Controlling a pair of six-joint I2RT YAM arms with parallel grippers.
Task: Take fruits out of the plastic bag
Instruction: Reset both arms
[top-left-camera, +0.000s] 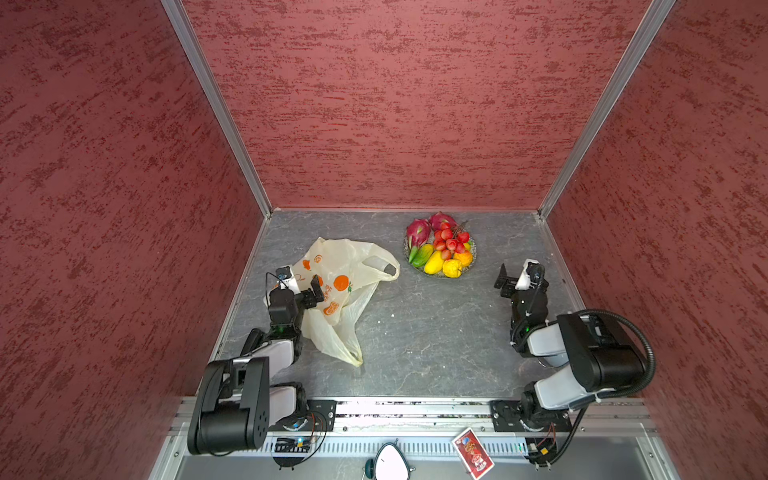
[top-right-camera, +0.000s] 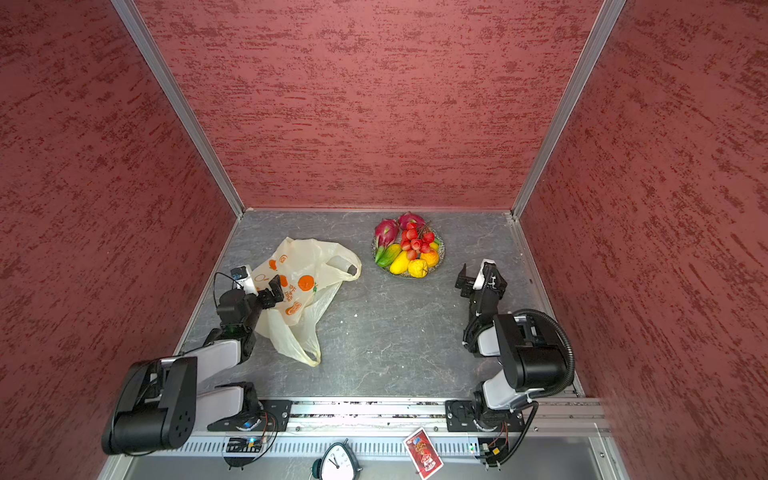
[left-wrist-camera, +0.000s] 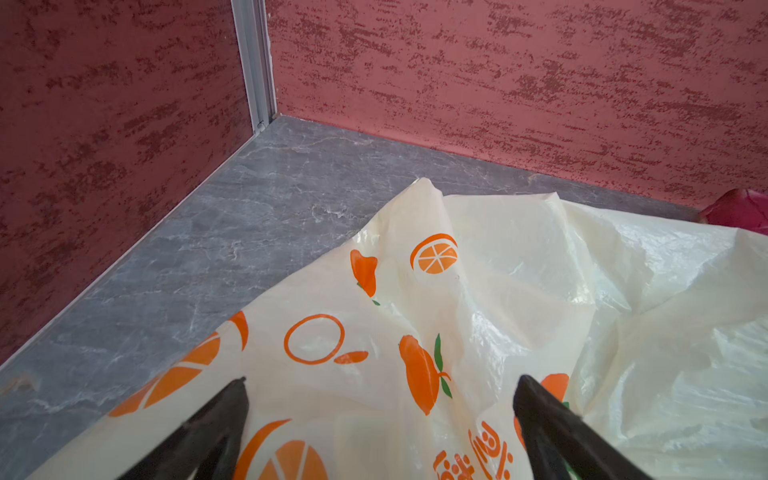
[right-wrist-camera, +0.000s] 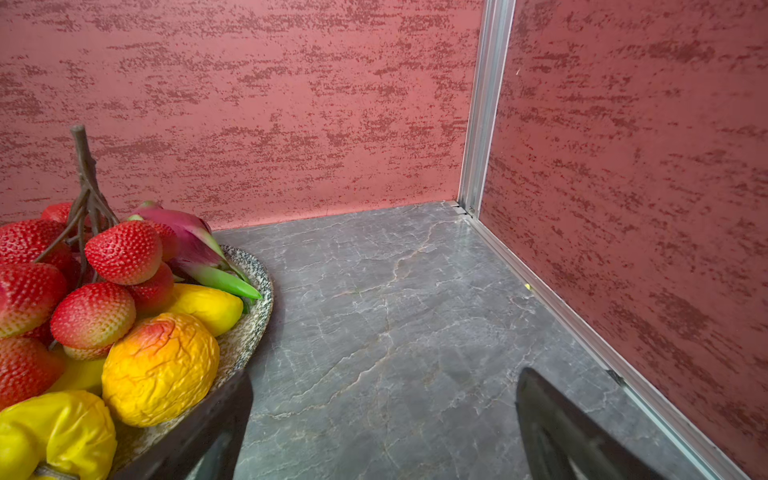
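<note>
Left gripper (left-wrist-camera: 382, 379): jaws spread wide, nothing between them. It hangs over the printed side of the plastic bag (top-left-camera: 336, 255), near the bag's left edge. From the wrist view you can't tell whether the fingertips (left-wrist-camera: 232, 399) touch the film.

Right gripper (right-wrist-camera: 386, 372): jaws spread wide too, empty. It's over bare grey marble tabletop (top-left-camera: 415, 332), near the right side of the speckled plate (top-left-camera: 474, 252) and apart from it in both top views.

Bag: slack and crumpled on the tabletop, left of centre, orange prints and lettering facing up. One loop handle (top-left-camera: 387, 269) points toward the plate. The second loop handle (top-left-camera: 352, 354) trails toward the arm bases.

Fruits: every one you can see is piled on the plate, toward the back wall, right of the bag and apart from it.
- left dragon fruit (top-left-camera: 417, 232) and rear dragon fruit (top-left-camera: 441, 219) on the far side
- red berry bunch (top-left-camera: 451, 240) on top, brown stem sticking up
- green-yellow mango (top-left-camera: 423, 254) touching the yellow mango (top-left-camera: 433, 262), on the bag-facing side
- orange (top-left-camera: 463, 258) and yellow lemon-like fruit (top-left-camera: 452, 268) at the near rim
- one more yellow fruit (right-wrist-camera: 208, 305) under the rear dragon fruit's green tip

On the front ledge beyond the arm bases: a clock (top-right-camera: 337, 461) and a red printed card (top-left-camera: 473, 453).
</note>
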